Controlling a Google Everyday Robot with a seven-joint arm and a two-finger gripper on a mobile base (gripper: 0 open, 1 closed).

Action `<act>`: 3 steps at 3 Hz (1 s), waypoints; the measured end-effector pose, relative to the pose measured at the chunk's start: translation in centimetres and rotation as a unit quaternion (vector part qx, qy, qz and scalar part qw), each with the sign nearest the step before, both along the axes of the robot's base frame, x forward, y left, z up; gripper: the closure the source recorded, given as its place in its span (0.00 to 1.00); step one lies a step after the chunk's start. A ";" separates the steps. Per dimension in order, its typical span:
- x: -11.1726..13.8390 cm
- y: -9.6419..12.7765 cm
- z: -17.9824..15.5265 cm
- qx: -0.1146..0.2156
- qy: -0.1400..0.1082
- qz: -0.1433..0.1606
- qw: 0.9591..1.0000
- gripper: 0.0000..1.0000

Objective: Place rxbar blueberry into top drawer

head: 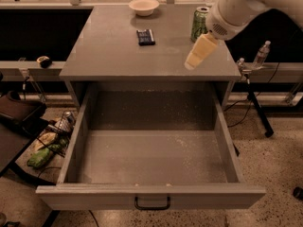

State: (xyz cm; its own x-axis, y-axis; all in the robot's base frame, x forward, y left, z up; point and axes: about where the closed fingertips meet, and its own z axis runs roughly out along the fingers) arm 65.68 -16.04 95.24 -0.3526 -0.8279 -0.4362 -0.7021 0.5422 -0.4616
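Observation:
The rxbar blueberry (146,37), a small dark navy bar, lies flat on the grey cabinet top (109,51), towards the back middle. The top drawer (75,148) stands pulled wide open below, its speckled floor bare, with a black pull handle (152,203) on the front panel. My gripper (191,63), cream-coloured on a white arm coming in from the upper right, hovers over the right part of the cabinet top. It points down and to the left, to the right of and nearer than the bar, and holds nothing.
A green soda can (200,23) stands just behind the gripper. A pale bowl (144,6) sits at the back of the top. A water bottle (261,55) stands on a rail at right. Bags and clutter (45,148) lie on the floor at left.

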 end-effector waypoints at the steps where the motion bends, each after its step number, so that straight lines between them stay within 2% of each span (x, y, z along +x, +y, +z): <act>1: 5.4 2.2 0.1 0.005 0.018 -0.064 0.998 0.00; 2: 6.1 3.7 1.4 0.033 0.014 -0.087 0.996 0.00; 3: 6.6 3.6 1.0 0.038 0.012 -0.091 0.995 0.00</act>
State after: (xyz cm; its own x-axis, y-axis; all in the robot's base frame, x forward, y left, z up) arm 72.32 -12.46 96.28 -0.5050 -0.7148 -0.4838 -0.6000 0.6937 -0.3986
